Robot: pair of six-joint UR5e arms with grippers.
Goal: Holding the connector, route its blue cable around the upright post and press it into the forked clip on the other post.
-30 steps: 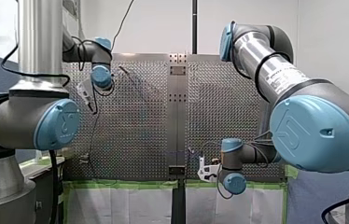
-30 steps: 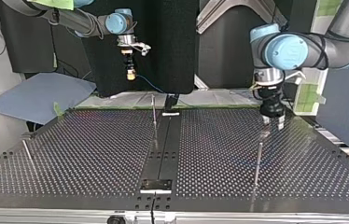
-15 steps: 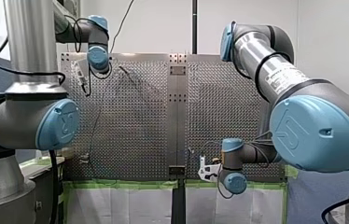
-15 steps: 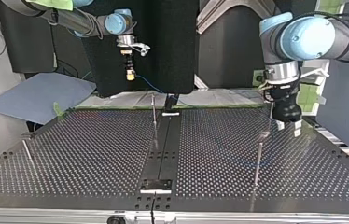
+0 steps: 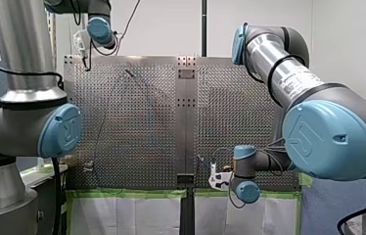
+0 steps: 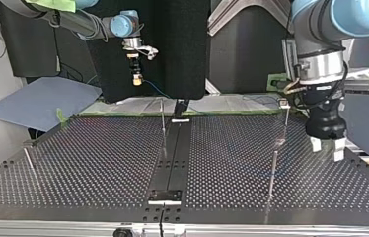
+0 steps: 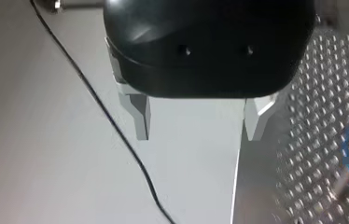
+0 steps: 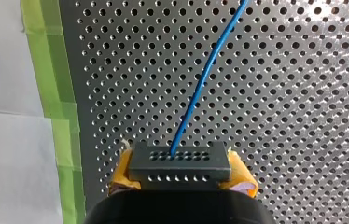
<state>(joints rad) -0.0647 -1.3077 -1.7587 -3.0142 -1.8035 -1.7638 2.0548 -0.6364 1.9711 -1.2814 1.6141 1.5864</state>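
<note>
Now my right gripper (image 8: 180, 176) is clamped tight on the black connector (image 8: 180, 162), the blue cable (image 8: 200, 88) running straight ahead over the perforated panel (image 8: 303, 116). My left gripper (image 7: 199, 126) hangs wide open, empty, the panel's edge beside one finger.

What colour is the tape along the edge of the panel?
Light green; the tape shows best in the right wrist view.
</note>
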